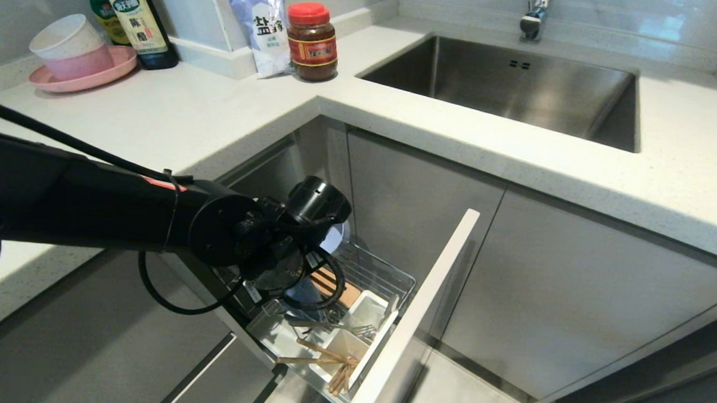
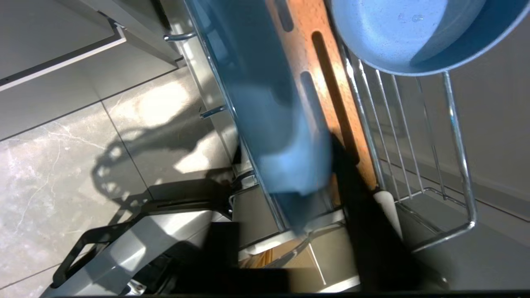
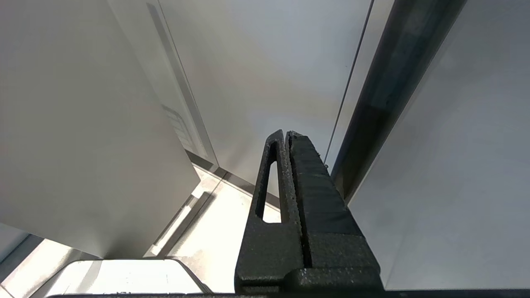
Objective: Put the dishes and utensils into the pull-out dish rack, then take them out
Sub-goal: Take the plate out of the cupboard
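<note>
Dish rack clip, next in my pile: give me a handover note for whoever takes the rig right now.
Left pincer: down in the dish rack at the blue plate; grip not clear.
Right pincer: shut, parked by the cabinet fronts.
Plate stands on edge in the rack, bowl nearby, fork and chopsticks at the caddy.
Done: everything looks loaded.
Left: unload all four.

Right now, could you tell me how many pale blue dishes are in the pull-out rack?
2. The plate stands on edge beside the slotted wooden strip, at the left gripper; the bowl sits further back in the rack. The arm may hide others.
</note>
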